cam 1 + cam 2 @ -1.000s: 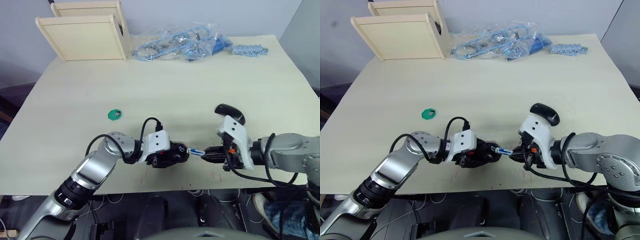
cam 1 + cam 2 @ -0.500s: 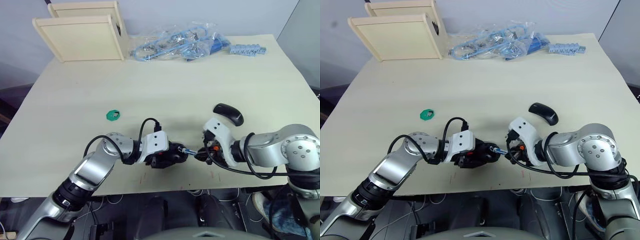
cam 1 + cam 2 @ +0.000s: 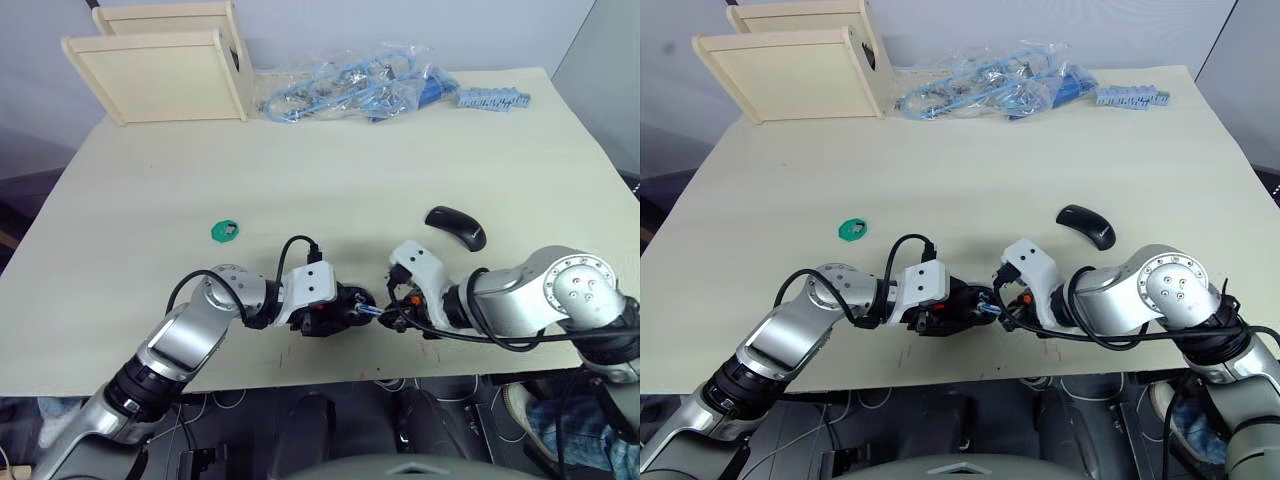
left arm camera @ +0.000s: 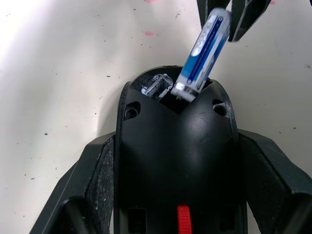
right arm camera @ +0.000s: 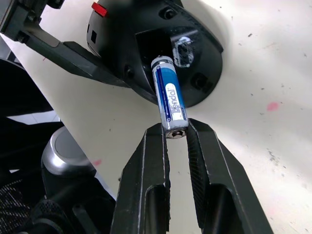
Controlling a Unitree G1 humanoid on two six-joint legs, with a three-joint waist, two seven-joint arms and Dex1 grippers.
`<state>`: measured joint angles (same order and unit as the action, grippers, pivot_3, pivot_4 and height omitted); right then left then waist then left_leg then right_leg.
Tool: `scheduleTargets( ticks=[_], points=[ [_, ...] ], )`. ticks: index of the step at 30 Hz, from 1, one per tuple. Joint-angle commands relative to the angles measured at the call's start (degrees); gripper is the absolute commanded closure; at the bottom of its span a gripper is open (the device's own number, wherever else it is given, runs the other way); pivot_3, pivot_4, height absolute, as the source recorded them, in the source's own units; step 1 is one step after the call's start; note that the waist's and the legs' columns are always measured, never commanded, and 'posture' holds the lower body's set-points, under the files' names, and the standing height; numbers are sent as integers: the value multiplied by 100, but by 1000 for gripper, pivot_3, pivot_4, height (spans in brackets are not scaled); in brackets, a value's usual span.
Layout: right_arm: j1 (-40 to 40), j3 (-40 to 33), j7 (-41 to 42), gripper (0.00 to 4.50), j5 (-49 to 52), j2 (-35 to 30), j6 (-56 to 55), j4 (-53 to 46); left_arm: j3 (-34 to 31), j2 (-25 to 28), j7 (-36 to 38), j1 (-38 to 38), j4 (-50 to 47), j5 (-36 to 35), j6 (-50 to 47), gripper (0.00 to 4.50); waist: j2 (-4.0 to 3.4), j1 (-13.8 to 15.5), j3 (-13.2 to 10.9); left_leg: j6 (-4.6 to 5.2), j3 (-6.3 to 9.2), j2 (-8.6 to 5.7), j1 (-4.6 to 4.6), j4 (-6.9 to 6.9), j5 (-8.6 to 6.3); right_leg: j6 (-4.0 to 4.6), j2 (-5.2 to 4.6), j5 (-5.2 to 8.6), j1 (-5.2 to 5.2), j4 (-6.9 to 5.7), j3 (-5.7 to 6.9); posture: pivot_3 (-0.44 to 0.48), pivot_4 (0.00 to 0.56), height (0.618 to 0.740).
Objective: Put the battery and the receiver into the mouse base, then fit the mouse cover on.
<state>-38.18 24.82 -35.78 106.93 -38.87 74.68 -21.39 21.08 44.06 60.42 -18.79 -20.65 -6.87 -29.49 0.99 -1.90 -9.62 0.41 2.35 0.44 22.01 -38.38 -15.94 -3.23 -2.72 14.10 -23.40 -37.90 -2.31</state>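
Right hand (image 5: 174, 141) pinching the rear end of the battery (image 5: 169, 97), front end tipped into the recess of the mouse base (image 4: 175, 161). Left hand (image 4: 175, 195) clamped on the base's sides, low over the tabletop (image 3: 330, 170). Mouse cover (image 3: 455, 226) lying apart.

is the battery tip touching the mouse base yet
Touching. In the left wrist view the battery, pinched by the right gripper, has its lower end seated in the recess of the mouse base, which the left gripper clamps.
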Motion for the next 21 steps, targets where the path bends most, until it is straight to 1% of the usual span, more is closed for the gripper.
scheduleTargets(
  ticks=[1, 6, 12, 13, 14, 15, 18, 19, 21],
  points=[
    [-275, 313, -461, 4491, 485, -45, -452, 43, 135, 47, 45, 96, 141, 139, 68, 1548, 0, 1, 0, 0, 0, 0, 0, 0, 0, 0, 0, 0, 0, 0, 0, 0, 150, 740],
    [-497, 639, -623, 4491, 607, -28, -671, 203, 148, 22, 31, 157, 216, 172, 183, 1548, -1, -4, 0, 0, 2, 1, 2, 0, 0, 0, 0, 0, -2, 1, 0, 0, 150, 740],
    [-641, 839, -556, 4491, 607, 42, -714, 371, 148, 2, 12, 179, 212, 176, 195, 1548, -1, -2, 1, 0, 5, 2, 1, 0, 0, 0, 0, 0, -2, 1, -1, 0, 150, 740],
    [-669, 865, -514, 3991, 607, 59, -698, 407, 145, 1, 9, 184, 202, 172, 186, 1548, -2, -2, 1, 0, 8, 3, 2, 0, 0, 1, 0, 0, -2, 1, 0, 0, 150, 740],
    [-694, 868, -476, 3344, 587, 69, -678, 441, 142, -4, 2, 185, 186, 166, 166, 1548, -2, -2, 1, 0, 16, 3, 2, 0, 0, 0, -1, 0, -2, 1, -1, 0, 150, 740],
    [-702, 855, -448, 3185, 572, 71, -678, 468, 139, -7, -3, 184, 173, 161, 148, 1548, -2, -2, 1, 0, 26, 3, 2, 0, 0, 0, -1, 0, -2, 1, -1, 0, 150, 740],
    [-678, 741, -280, 1579, 550, -36, -655, 410, 135, -10, -12, 175, 152, 149, 112, 1548, -2, -1, 1, 0, 33, 2, 4, 0, 0, 1, -1, 0, -2, 2, 2, 0, 150, 740],
    [-663, 642, -170, 1396, 509, -145, -627, 310, 127, 0, -14, 177, 131, 140, 93, 1548, -4, 6, 0, 0, 34, 2, 4, 1, 0, 1, -1, 0, -2, 2, 2, 0, 150, 740],
    [-624, 454, 162, 1396, 359, -417, -509, 59, 118, 11, -16, 177, 102, 125, 61, 1548, -4, 7, 0, 0, 37, 1, 9, 0, 0, 0, -2, 0, -4, 4, 6, 0, 150, 740]
  ],
)
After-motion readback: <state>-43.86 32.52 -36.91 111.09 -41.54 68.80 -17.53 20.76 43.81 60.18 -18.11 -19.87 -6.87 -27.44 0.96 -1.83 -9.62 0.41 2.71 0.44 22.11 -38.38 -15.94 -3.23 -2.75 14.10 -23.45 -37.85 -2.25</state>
